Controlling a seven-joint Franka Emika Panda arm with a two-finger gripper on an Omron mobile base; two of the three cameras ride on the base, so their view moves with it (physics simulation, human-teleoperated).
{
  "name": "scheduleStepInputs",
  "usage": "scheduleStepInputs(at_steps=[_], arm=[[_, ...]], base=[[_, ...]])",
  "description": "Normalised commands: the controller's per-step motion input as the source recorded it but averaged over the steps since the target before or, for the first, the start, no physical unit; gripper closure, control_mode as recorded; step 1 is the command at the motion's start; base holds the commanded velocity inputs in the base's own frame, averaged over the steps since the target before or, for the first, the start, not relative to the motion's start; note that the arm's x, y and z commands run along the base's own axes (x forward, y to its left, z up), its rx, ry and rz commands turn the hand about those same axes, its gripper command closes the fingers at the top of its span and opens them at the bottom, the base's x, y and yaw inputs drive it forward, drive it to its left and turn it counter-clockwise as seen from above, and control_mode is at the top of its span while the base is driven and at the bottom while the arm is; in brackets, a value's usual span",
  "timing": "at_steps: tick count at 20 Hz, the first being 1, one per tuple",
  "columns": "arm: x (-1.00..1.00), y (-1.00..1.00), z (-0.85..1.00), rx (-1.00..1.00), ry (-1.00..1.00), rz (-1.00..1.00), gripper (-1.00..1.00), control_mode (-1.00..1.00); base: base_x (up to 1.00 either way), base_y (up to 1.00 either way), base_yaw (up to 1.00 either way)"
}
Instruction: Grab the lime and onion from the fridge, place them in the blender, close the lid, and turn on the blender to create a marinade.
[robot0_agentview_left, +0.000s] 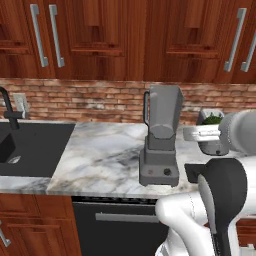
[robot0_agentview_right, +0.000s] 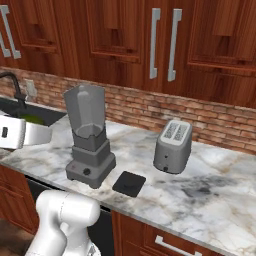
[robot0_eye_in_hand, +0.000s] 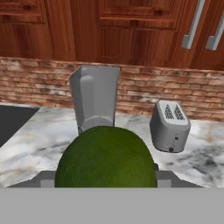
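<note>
Marble counter (robot0_agentview_right: 210, 195), blender (robot0_agentview_right: 89, 137) jar open at 12 o'clock in hand view — jaws apparently gripping the lime (robot0_eye_in_hand: 106, 159), finger contact hidden — early release bounces it off the rim.

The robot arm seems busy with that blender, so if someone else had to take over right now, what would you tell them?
Gripper: closed around the lime, holding it up facing the blender.
Blender: on the marble counter, jar open on top, nothing seen inside.
Lid: flat on the counter beside the blender's base, toaster further along.
Done: lime fetched.
Left: drop the lime in the jar, fetch the onion and add it, fit the lid, switch the blender on.
</note>
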Motion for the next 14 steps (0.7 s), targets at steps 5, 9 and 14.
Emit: scheduleStepInputs(at_steps=[5, 9, 14], arm=[[0.65, 0.0, 0.73, 0.08, 0.14, 0.0, 1.0, -1.0], [0.61, -0.08, 0.42, 0.16, 0.27, 0.02, 1.0, -1.0], [0.21, 0.02, 0.01, 0.06, 0.2, 0.05, 1.0, -1.0]], base=[[0.0, 0.0, 0.0], [0.0, 0.0, 0.0], [0.0, 0.0, 0.0]])
